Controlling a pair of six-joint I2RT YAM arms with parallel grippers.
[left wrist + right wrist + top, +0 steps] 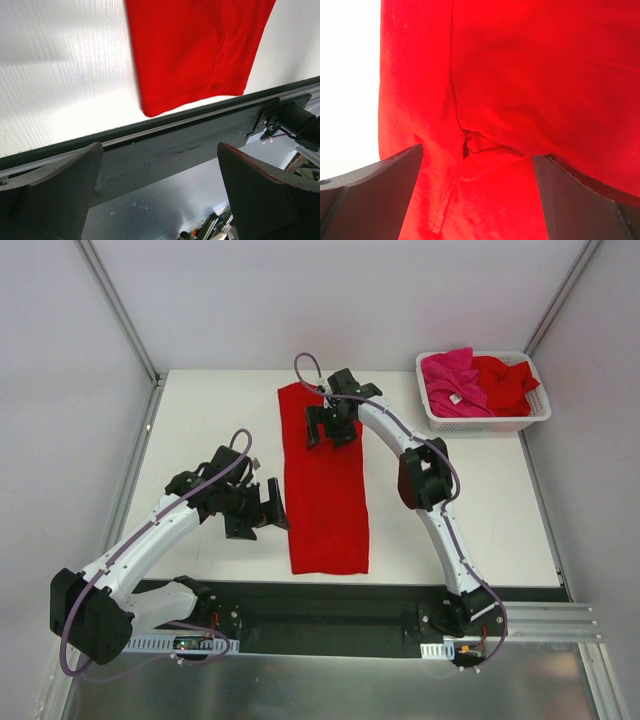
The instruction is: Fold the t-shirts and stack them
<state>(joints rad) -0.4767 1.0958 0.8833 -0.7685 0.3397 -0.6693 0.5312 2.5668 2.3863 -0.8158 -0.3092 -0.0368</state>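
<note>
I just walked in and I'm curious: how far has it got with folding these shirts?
Early on. One red shirt lies on the table, folded into a long strip but not yet shortened. Both tools are open, holding nothing: the right tool over the strip's far end, the left tool beside its left edge. A pink shirt and another red one wait crumpled in the basket. Nothing is stacked.

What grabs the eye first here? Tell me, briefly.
A red t-shirt, folded into a long strip, lies down the middle of the white table. The open right gripper hangs over its far end, the open left gripper beside its left edge. At the far right corner, a white basket holds a magenta-pink shirt and a red shirt.
</note>
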